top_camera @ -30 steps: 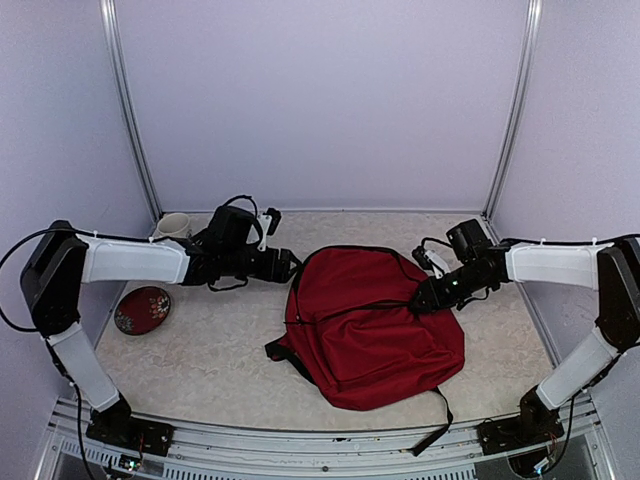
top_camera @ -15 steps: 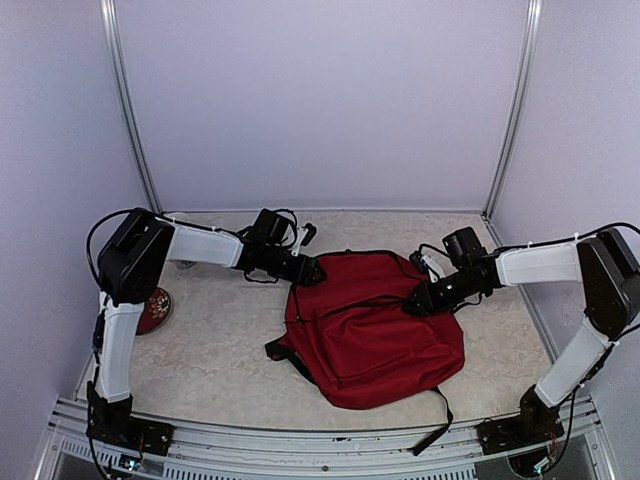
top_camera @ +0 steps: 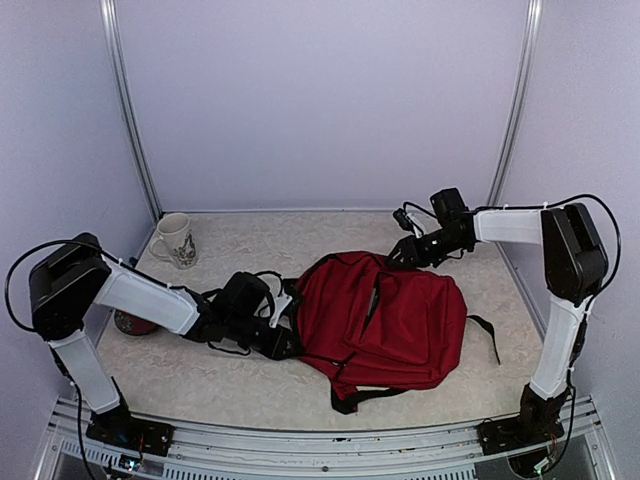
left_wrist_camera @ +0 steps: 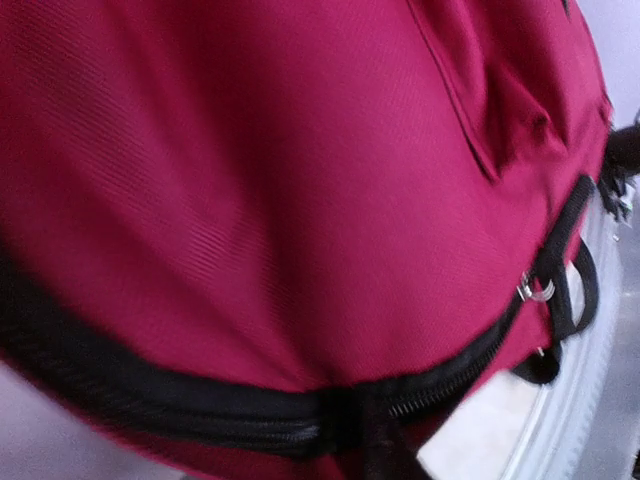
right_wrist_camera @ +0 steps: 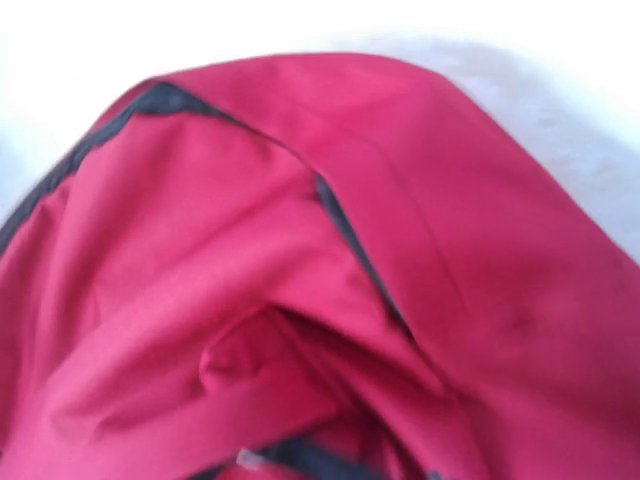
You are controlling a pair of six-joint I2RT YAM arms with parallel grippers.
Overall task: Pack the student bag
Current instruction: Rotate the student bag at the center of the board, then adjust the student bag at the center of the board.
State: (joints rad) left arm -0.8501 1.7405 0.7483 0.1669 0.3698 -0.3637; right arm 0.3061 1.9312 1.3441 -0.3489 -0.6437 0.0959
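The student bag (top_camera: 400,320) is a large dark-red backpack lying in the middle of the table, its rear part bunched up. My left gripper (top_camera: 288,340) presses against its left edge. In the left wrist view the bag (left_wrist_camera: 300,180) fills the frame with its black zipper band (left_wrist_camera: 200,410) close in front, and no fingers show. My right gripper (top_camera: 397,252) sits at the bag's rear top edge, where a fold of fabric rises to it. The right wrist view shows folded red fabric (right_wrist_camera: 450,250) with black trim, and the pale table beyond it.
A white patterned mug (top_camera: 176,240) stands at the back left. A red dish (top_camera: 128,323) lies by the left wall, mostly hidden behind my left arm. Black straps trail from the bag at the right (top_camera: 487,335) and at the front (top_camera: 360,397).
The left arm swung from the bag's rear left corner down to its left front edge. The right gripper moved back and left, and the bag shifted and bunched up with it.
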